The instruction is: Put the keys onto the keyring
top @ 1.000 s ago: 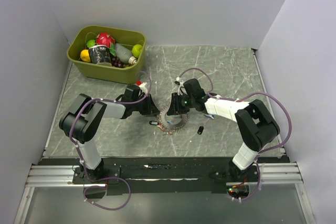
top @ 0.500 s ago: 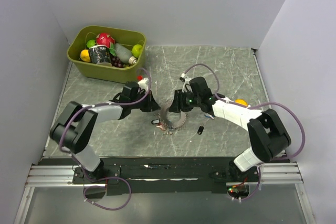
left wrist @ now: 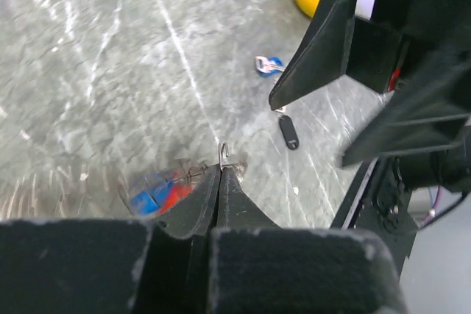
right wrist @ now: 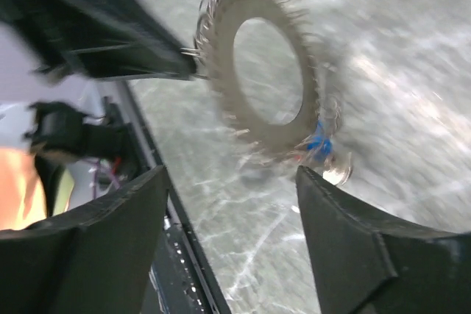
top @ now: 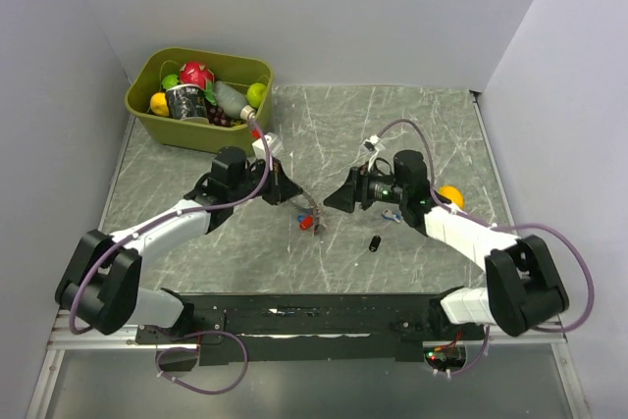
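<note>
My left gripper is shut on the thin wire of the keyring and holds it well above the table; its pinched tip shows in the left wrist view. Blue and red keys hang from the ring, blurred. In the right wrist view the keyring is a blurred spiky hoop with a blue key under it. My right gripper is open and empty just right of the ring, its jaws wide apart. A loose blue key and a black key lie on the table.
A green bin of toy food stands at the back left. An orange ball lies beside my right arm. The two grippers face each other closely at mid-table. The table's front edge with a metal rail is near.
My right gripper has let go of the keyring and drawn back to the right. My left gripper has raised the ring off the table, and the keys now dangle.
</note>
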`<state>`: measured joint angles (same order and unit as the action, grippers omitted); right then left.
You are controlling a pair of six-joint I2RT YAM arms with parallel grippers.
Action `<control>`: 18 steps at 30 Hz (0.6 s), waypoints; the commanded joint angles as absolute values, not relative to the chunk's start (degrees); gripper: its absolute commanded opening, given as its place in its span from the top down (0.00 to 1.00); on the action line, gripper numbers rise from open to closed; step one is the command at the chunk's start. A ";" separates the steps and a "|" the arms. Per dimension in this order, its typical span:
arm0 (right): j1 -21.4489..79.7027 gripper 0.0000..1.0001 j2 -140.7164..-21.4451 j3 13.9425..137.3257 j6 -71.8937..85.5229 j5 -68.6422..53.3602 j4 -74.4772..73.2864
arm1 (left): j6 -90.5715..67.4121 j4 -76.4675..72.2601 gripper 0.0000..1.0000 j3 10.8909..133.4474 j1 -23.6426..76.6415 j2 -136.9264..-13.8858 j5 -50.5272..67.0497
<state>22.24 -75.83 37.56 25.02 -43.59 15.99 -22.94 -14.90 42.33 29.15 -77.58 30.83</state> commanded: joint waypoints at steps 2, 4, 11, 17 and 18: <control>22.59 0.14 -67.25 36.12 21.28 -51.59 26.63 | -18.90 -16.00 0.99 43.06 31.02 -73.39 35.94; 22.94 0.14 -65.58 36.73 19.70 -53.16 25.85 | -18.54 -15.82 0.99 43.50 31.64 -72.60 37.26; 23.47 0.25 -64.25 38.58 18.63 -56.42 25.66 | -19.16 -18.11 0.99 43.59 32.87 -70.14 43.59; 23.73 0.33 -64.86 39.55 19.42 -60.11 27.16 | -19.25 -17.85 0.99 44.73 33.84 -69.26 49.48; 23.90 0.33 -64.78 40.07 19.51 -60.38 26.64 | -19.25 -17.58 0.99 45.08 34.19 -69.08 49.83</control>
<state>23.29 -65.06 36.53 19.92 -56.71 23.38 -20.18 -14.02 42.33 33.30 -71.53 44.03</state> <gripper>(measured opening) 0.672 0.021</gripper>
